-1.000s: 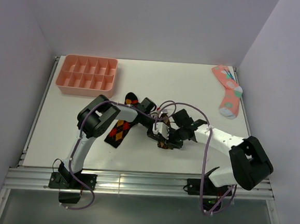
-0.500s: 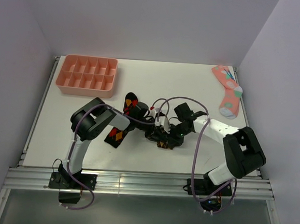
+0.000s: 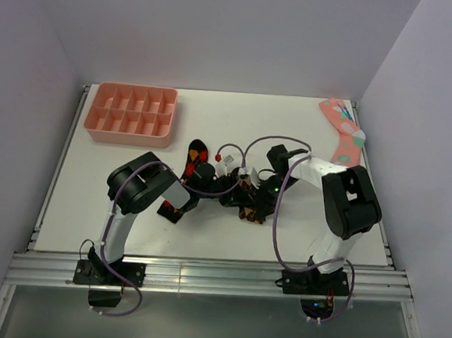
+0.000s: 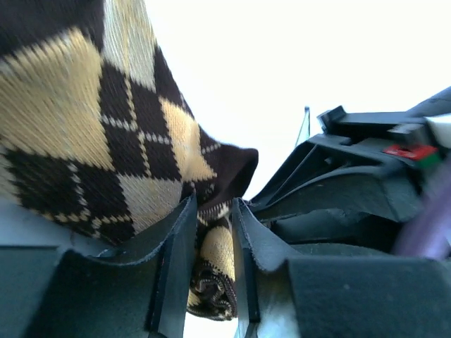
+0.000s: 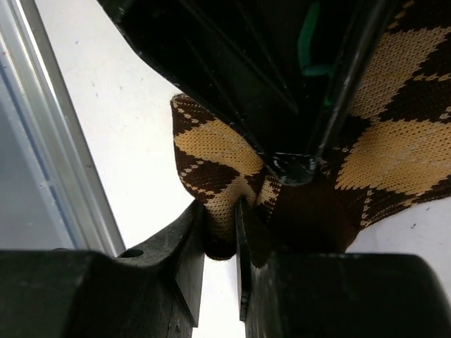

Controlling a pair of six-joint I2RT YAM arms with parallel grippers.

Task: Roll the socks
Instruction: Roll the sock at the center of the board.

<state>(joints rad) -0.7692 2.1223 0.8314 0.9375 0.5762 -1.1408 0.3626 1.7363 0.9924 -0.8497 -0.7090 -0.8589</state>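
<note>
- Finds the tan-diamond sock [image 3: 248, 212] bunched at mid-frame on the bench [image 3: 238, 115], caught between the two hands.
- Pinches its folded edge in the right hand [image 5: 222, 211], fingers pressed nearly together on the knit, probably to anchor the bundle for rolling.
- Shows the left hand [image 4: 213, 204] with fingers a narrow gap apart and a fold of the same sock lying between them; cannot tell whether gripping or slack.
- Brings both hands in from opposite sides, likely so one pins the cloth and the other turns it.
- Has the red-diamond sock [image 3: 196, 152] lying flat just left of centre, partly under the left arm, seemingly not yet rolled in.
- Places the pink sock [image 3: 344, 143] at upper right and the pink tray [image 3: 132, 115] at upper left, well apart from the work.
- Reads no brand, label or lettering anywhere.
</note>
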